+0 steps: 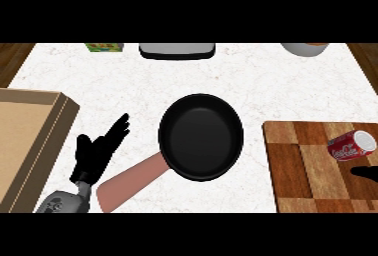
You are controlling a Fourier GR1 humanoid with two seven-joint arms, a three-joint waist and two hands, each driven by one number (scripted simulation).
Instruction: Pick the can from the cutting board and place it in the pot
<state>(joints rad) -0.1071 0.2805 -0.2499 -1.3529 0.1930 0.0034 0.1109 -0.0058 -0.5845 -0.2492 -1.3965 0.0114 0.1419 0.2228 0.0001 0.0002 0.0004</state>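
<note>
**Status: Can on Cutting Board**

The left hand point(100, 150) rested open, fingers straight, left of the pot point(201, 136). The right hand point(367, 174) showed only as a dark tip right of the pot; whether it was open or closed could not be told. The can point(353, 145) stood upright on the cutting board point(303, 165), right of the pot, just beside that hand.

Kitchen: pot point(201, 136), cutting board point(303, 165), white counter point(280, 85).
</note>
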